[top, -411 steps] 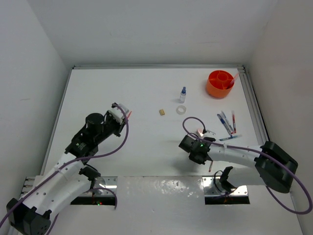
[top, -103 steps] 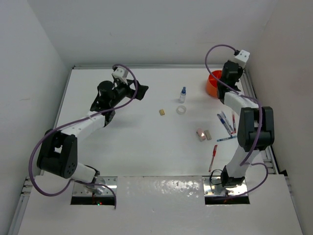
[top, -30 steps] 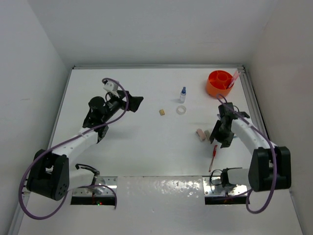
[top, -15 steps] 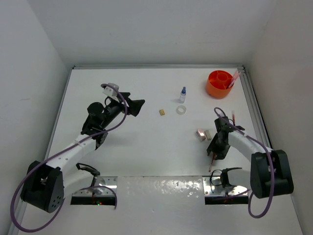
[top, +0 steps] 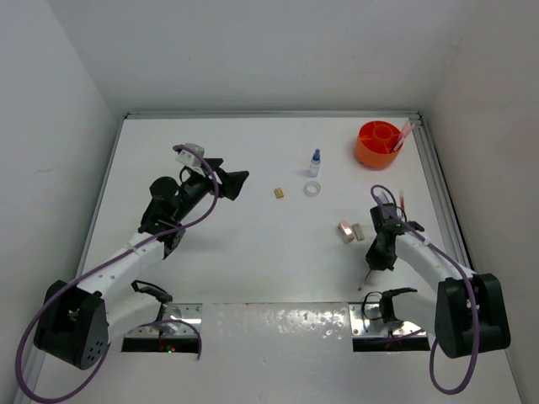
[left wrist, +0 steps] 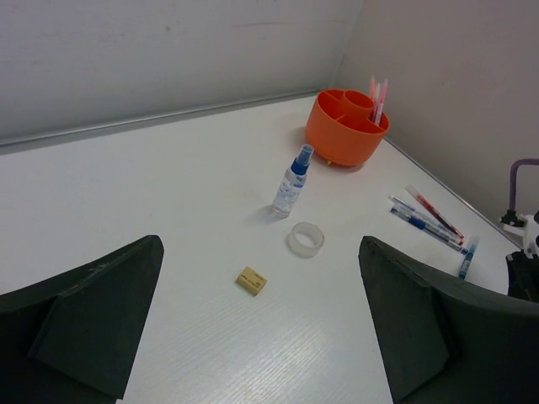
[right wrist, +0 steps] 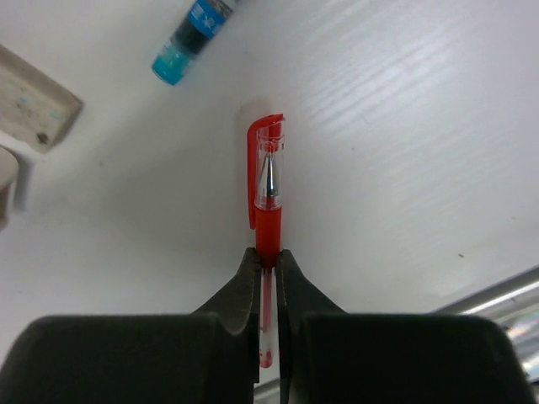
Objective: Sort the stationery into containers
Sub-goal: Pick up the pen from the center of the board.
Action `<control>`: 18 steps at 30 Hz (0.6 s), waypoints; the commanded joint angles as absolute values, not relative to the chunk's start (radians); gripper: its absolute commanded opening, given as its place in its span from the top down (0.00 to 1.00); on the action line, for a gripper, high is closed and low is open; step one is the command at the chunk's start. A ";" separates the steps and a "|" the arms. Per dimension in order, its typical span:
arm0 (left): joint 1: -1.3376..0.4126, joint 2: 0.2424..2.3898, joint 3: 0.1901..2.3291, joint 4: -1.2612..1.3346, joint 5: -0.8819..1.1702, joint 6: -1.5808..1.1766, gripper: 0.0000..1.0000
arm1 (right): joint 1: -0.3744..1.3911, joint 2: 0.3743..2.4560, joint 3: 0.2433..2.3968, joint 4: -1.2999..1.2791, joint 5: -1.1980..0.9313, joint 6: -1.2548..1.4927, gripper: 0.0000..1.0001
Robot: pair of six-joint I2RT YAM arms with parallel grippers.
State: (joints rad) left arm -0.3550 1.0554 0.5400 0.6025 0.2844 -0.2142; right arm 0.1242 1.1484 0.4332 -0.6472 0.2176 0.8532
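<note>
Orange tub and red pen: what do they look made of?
The orange tub looks like moulded plastic: smooth, uniformly coloured, soft sheen. The red pen seems plastic too: clear cap with red clip, metal tip showing through; matte red grip, possibly rubber.

text: none legible | blue pen (right wrist: 192, 38) print: too blurred

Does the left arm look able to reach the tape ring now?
Probably yes: the open left gripper faces the tape ring, and only a flat tan eraser lies near the way.
</note>
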 commanded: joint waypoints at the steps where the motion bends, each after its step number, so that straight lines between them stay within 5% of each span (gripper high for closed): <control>1: -0.370 1.035 0.538 0.646 0.279 -0.201 0.00 | 0.173 1.117 0.495 -0.754 0.319 0.850 1.00; 9: -0.368 1.057 0.541 0.643 0.270 -0.193 0.00 | 0.365 1.065 0.860 -0.839 0.547 0.735 1.00; 13: -0.364 1.083 0.549 0.640 0.265 -0.186 0.00 | 0.368 1.037 0.891 -0.323 0.560 0.496 1.00; 18: -0.338 1.112 0.560 0.658 0.258 -0.183 0.00 | 0.272 1.251 0.851 0.271 0.564 0.152 1.00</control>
